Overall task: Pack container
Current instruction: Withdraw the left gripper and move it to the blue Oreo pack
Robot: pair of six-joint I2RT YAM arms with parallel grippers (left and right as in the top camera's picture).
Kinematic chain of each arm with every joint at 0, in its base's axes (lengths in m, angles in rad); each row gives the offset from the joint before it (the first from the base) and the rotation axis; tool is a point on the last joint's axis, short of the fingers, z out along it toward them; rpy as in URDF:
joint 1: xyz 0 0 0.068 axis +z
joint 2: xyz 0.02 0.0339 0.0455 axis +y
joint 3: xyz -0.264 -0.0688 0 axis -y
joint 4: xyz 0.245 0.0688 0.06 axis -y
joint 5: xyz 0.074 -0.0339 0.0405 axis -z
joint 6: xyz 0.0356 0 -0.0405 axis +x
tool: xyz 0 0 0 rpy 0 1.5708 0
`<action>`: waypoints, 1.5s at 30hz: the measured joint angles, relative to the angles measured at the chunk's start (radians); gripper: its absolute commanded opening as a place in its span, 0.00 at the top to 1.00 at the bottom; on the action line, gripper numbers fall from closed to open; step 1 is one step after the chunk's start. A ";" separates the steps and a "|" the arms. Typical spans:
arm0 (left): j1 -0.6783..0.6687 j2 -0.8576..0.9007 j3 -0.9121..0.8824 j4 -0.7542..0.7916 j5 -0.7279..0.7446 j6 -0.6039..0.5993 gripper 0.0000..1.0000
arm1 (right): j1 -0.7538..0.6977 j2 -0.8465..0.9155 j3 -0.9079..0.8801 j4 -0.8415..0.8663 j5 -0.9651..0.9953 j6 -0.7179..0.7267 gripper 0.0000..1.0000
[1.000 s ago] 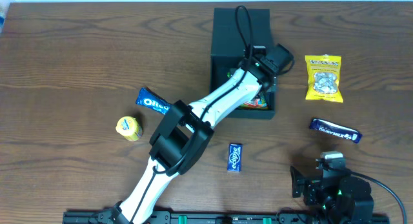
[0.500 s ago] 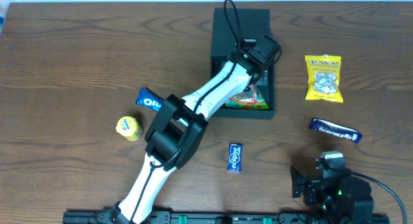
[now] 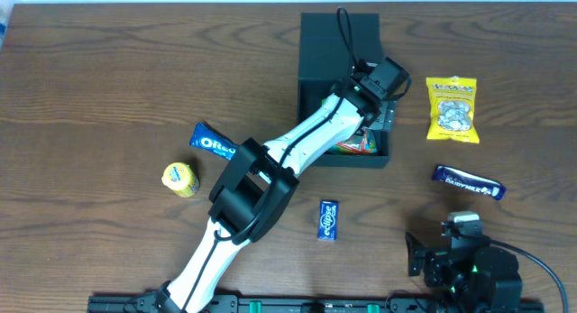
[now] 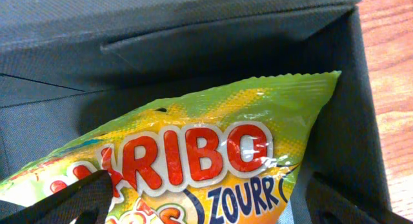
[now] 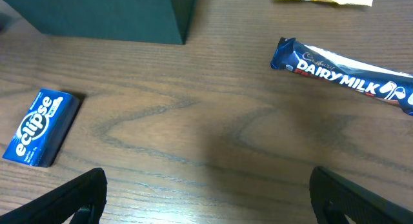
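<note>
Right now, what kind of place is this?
Probably a robot lab workbench: a white robot arm reaches over a wooden table, and a Haribo bag lies in the container.

Haribo bag (image 4: 213, 146) cut off low; overhead, left arm (image 3: 311, 140) hides most of it. Dairy Milk bar (image 5: 342, 75) clipped right.
</note>
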State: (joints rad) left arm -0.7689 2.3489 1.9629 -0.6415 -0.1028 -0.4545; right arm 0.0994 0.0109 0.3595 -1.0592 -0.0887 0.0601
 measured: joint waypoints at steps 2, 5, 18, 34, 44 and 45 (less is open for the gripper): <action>-0.001 0.000 0.000 0.000 0.003 0.007 0.04 | 0.000 0.000 0.000 0.000 0.000 0.000 0.01; 0.000 -0.002 0.000 0.000 0.007 0.016 0.04 | 0.000 0.000 0.000 0.000 0.000 0.000 0.01; 0.001 -0.258 0.000 -0.149 -0.037 0.062 0.05 | 0.000 0.000 0.000 0.000 0.000 0.000 0.01; 0.148 -0.583 0.001 -0.732 -0.108 -0.274 0.05 | 0.000 0.000 0.000 0.000 0.000 0.000 0.01; 0.146 -0.604 0.001 -0.854 -0.117 -0.375 0.05 | 0.000 0.000 0.000 0.000 0.000 0.000 0.01; 0.146 -0.618 0.001 -0.859 -0.122 -0.380 0.05 | 0.000 0.000 0.000 0.000 0.000 0.000 0.01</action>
State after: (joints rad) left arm -0.6231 1.7306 1.9636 -1.5002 -0.2249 -0.8349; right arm 0.0994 0.0109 0.3595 -1.0592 -0.0887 0.0601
